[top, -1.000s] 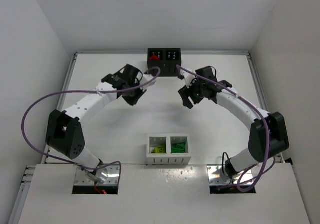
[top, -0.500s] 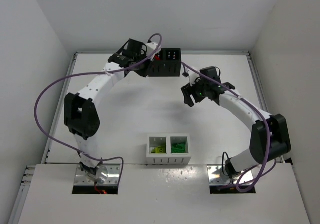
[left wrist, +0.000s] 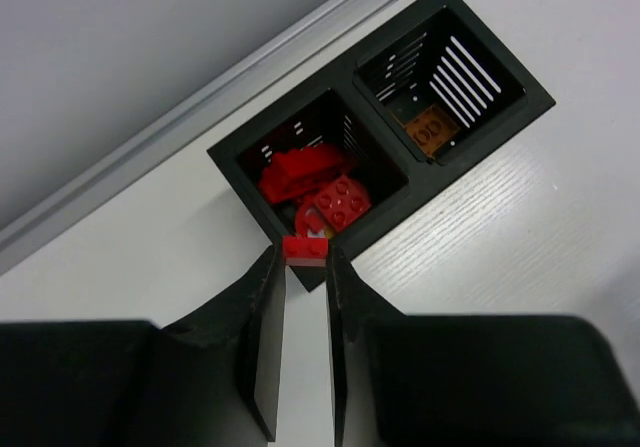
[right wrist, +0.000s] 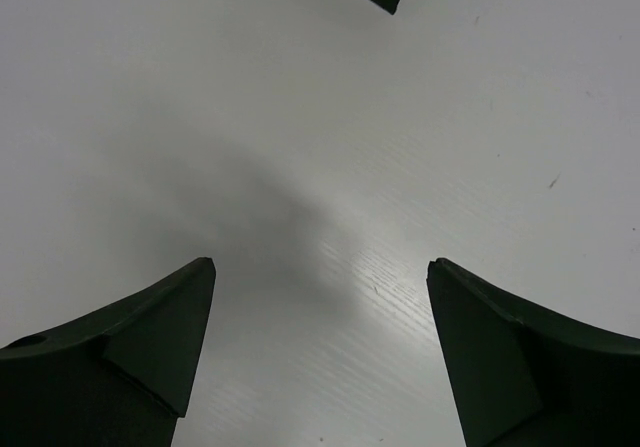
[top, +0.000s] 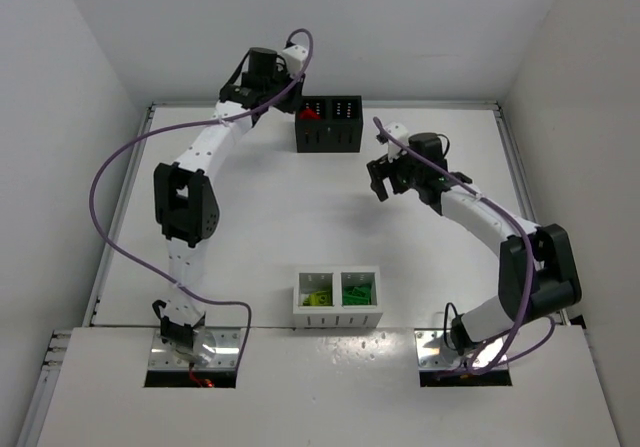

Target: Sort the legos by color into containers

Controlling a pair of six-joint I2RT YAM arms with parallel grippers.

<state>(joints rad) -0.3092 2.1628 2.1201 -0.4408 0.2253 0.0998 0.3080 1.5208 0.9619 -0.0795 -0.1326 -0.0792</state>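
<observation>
From above, the left gripper [left wrist: 305,267] sits at the far left corner of the black box [left wrist: 265,125]. Its fingertips are hidden under the wrist, and the red brick [left wrist: 304,248] it pinches is too small to find. The right wrist view catches only 1 corner, probably the black box's, cut off by the top edge. The bricks [top: 355,293] in the white box [top: 337,319], well apart from the black box, are too small to count.

No writing, label, brand mark, number or sign can be read anywhere in these views: none on the black container [top: 327,141], the white container [top: 338,317] or the red lego [left wrist: 304,248].
</observation>
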